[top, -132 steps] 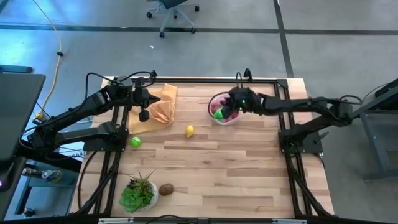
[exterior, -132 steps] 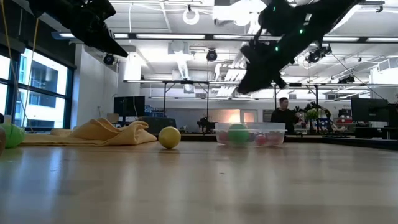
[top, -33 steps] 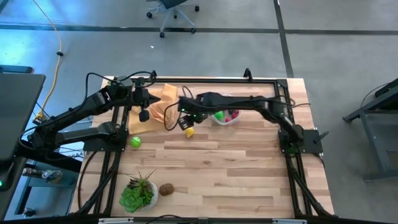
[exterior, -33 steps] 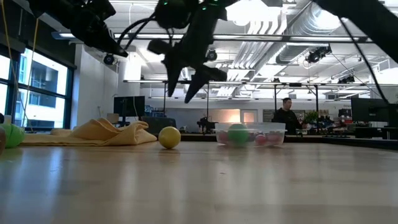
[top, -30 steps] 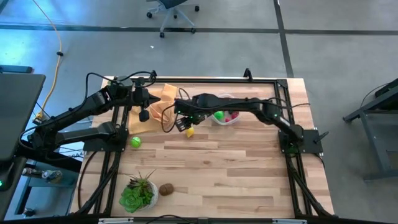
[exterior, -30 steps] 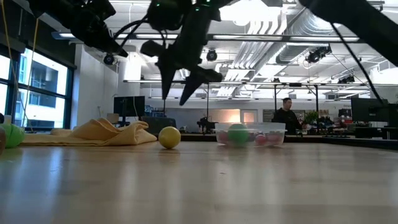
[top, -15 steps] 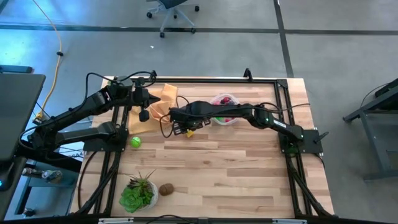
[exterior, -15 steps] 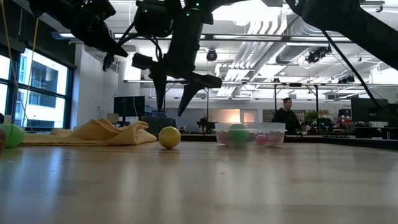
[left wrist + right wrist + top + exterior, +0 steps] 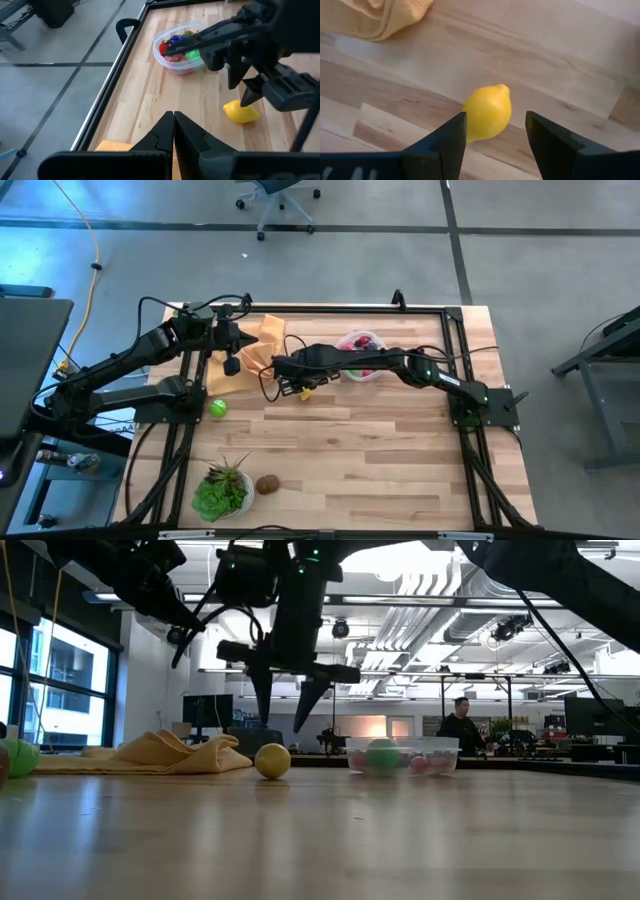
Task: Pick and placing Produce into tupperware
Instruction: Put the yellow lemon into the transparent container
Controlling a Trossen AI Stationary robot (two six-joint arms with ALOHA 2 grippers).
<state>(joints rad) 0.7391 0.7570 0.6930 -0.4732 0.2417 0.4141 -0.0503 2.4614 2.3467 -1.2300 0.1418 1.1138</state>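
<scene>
Right hand [image 9: 288, 705]: fingers apart, empty, above the lemon [image 9: 487, 112].
Lemon: on the table [image 9: 380, 450], beside the tan cloth [image 9: 262, 345].
Tupperware [image 9: 360, 355]: nearby, partly filled.
Left hand [image 9: 173, 131]: closed, empty, over the cloth.
Risk: the rounded lemon may roll or squirt from an off-centre pinch.

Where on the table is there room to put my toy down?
The bare wood between the potted plant and the table's right edge is free. It's crowded at the far side: cloth, lemon, tupperware and both end effectors, left and right.

Lemon [image 9: 304, 391] lies on the table [image 9: 380, 450] between cloth [image 9: 262, 350] and tupperware [image 9: 360, 369]
</scene>
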